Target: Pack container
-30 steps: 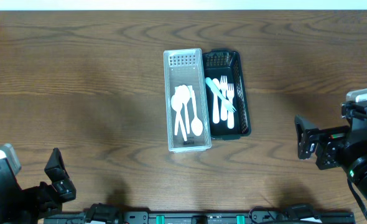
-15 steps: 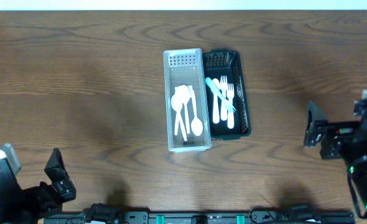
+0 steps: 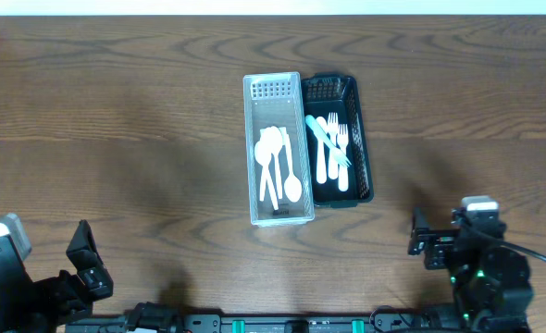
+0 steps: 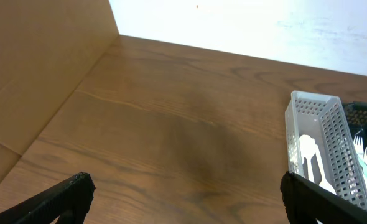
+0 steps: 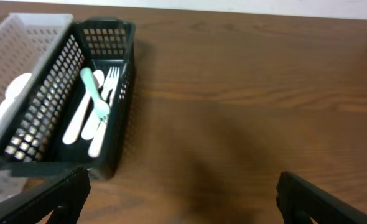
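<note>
A white perforated container (image 3: pixel 253 148) holds several white spoons (image 3: pixel 278 162) at the table's middle. Touching its right side, a black perforated container (image 3: pixel 362 139) holds white forks (image 3: pixel 336 148) and one teal fork (image 3: pixel 324 137). Both containers show in the right wrist view, black (image 5: pixel 118 143) and white (image 5: pixel 22 37), and at the right edge of the left wrist view (image 4: pixel 329 124). My left gripper (image 4: pixel 183 196) is open and empty at the front left corner. My right gripper (image 5: pixel 180 193) is open and empty at the front right, well clear of the containers.
The wooden table (image 3: pixel 116 120) stretches bare to the left and right of the containers. A cardboard panel (image 4: pixel 40 74) stands along the left side in the left wrist view. A white wall (image 4: pixel 264 25) lies behind the far edge.
My right arm has swung back from the right edge toward the front of the table, down and to the left. The left arm and the containers have not moved.
</note>
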Action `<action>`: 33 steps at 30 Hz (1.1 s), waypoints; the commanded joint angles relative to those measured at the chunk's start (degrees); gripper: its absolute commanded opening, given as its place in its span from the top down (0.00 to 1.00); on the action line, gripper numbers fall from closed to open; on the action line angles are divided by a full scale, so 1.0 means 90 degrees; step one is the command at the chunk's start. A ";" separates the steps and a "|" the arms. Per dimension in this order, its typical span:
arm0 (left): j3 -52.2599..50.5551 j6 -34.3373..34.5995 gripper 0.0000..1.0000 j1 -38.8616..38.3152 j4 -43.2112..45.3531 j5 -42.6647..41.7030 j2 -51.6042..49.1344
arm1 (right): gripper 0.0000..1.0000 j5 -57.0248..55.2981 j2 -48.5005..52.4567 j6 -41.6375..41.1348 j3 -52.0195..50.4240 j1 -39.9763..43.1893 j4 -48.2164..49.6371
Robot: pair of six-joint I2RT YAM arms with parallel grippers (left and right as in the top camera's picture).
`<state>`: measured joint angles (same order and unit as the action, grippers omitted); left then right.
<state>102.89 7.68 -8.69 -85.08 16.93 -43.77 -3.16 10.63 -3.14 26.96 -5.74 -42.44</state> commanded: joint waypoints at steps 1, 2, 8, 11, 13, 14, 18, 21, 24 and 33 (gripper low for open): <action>0.0027 -0.0012 0.02 0.0029 0.0000 0.0083 0.0000 | 0.01 0.0044 -0.0508 -0.0323 -0.0675 0.0058 0.0296; 0.0027 -0.0012 0.02 0.0029 0.0000 0.0080 0.0000 | 0.01 0.0044 -0.0610 -0.0384 -0.0838 0.0058 0.0362; 0.0027 -0.0012 0.02 0.0029 0.0000 0.0080 0.0000 | 0.01 0.0044 -0.1008 -0.0641 -0.1661 0.0058 0.0624; 0.0027 -0.0012 0.02 0.0029 0.0000 0.0080 0.0000 | 0.01 0.0044 -0.1069 -0.0697 -0.1899 0.0058 0.0627; 0.0027 -0.0015 0.02 0.0029 0.0000 0.0080 0.0000 | 0.01 0.0049 -0.1076 -0.0697 -0.2013 0.0058 0.0627; 0.0027 -0.0012 0.02 0.0029 0.0000 0.0080 0.0000 | 0.01 0.0044 -0.1073 -0.0692 -0.2013 0.0058 0.0614; 0.0027 -0.0012 0.02 0.0029 0.0000 0.0080 0.0000 | 0.01 0.0044 -0.1076 -0.0695 -0.2011 0.0058 0.0619; 0.0027 -0.0012 0.02 0.0029 0.0000 0.0080 0.0000 | 0.01 0.0044 -0.1090 -0.0695 -0.2011 0.0058 0.0617; 0.0027 -0.0012 0.02 0.0029 0.0000 0.0080 0.0000 | 0.01 0.0044 -0.1151 -0.0695 -0.2011 0.0058 0.0617; 0.0027 -0.0015 0.02 0.0029 0.0000 0.0080 0.0000 | 0.01 0.0044 -0.1149 -0.0692 -0.2011 0.0058 0.0614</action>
<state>102.89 7.68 -8.69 -85.08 16.93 -43.77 -2.76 0.93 -8.58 9.54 -5.69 -36.99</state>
